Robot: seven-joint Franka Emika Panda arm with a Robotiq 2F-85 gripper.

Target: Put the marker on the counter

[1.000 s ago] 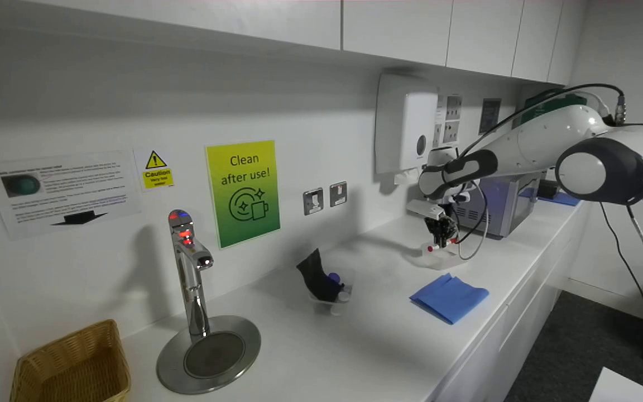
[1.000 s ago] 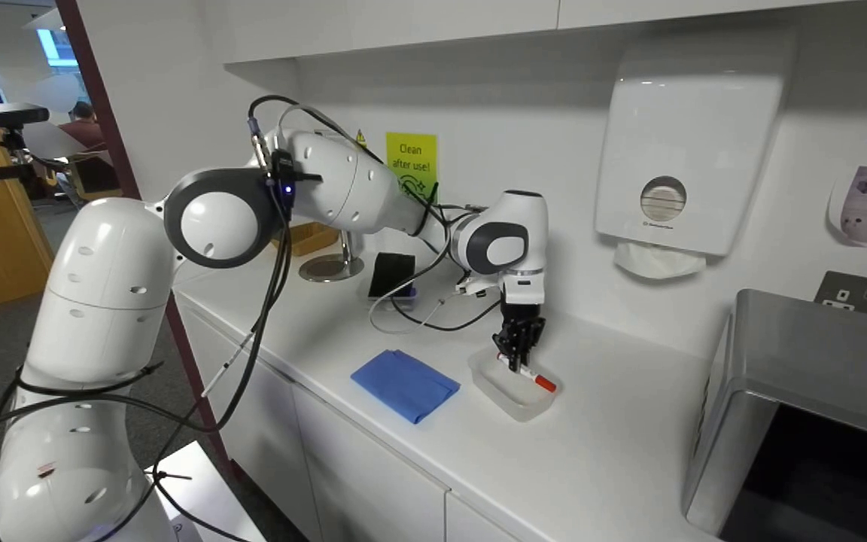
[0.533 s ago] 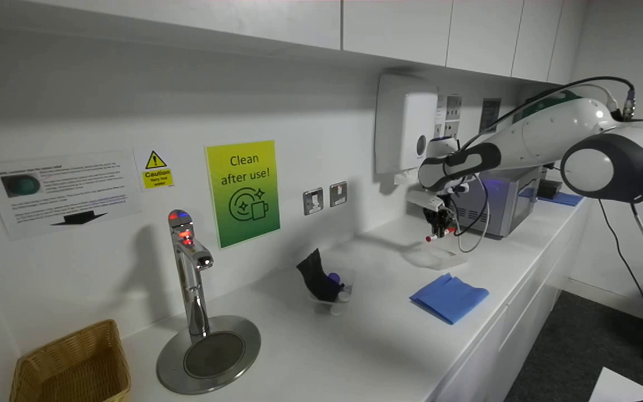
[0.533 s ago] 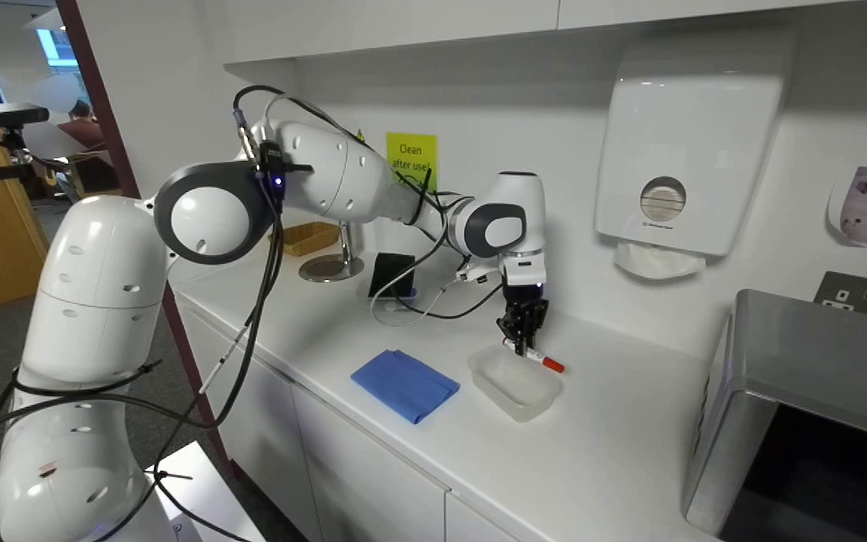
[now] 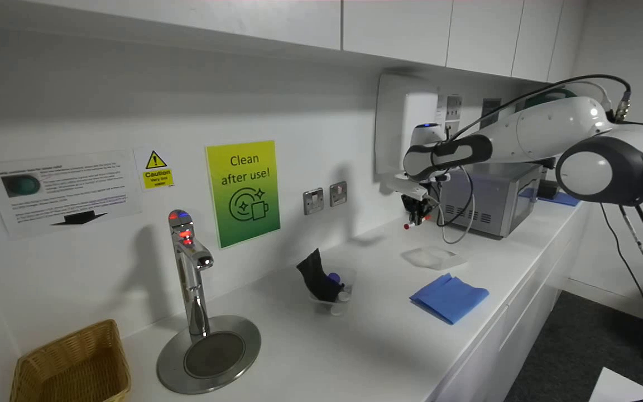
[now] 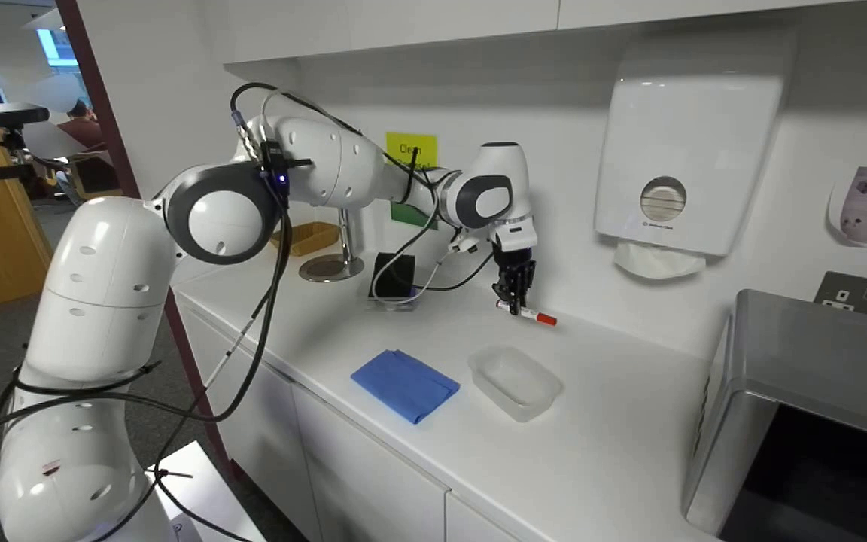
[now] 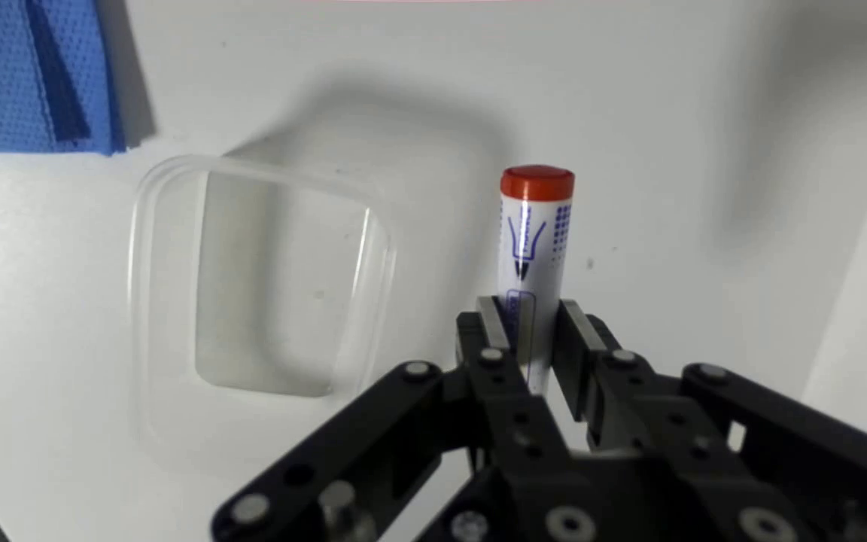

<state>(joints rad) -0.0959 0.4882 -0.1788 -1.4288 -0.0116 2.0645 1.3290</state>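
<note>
The marker (image 7: 536, 248) hangs flat-ish just beside the tub (image 6: 515, 388)

So the gripper (image 7: 531, 324) is closed round the marker's barrel, fingers (image 7: 582, 327) touching on both sides, no gap showing. Everything hinges on how it lies: the long axis runs crosswise to the fingers and, going by both exterior views, roughly parallel to the counter (image 6: 614, 421). Can't rule out a slight tilt. In an exterior view the longer red cap (image 6: 546, 320) points toward the microwave (image 6: 802, 361); the short red end (image 7: 537, 183) is the one showing in the wrist view.

Position-wise it looks to be over the counter between tub and wall (image 6: 573, 233), not above the tub. The blue cloth (image 6: 406, 385) sits farther off, toward the front edge. Seems to be some air under the marker, how much is hard to tell.

So probably some more sideways carrying, then a lower and let-go left. It ought to land on its side rather than on an end. The grip seems off-centre, though, so the cap end may touch down first, and a round barrel could roll once the fingers part.
</note>
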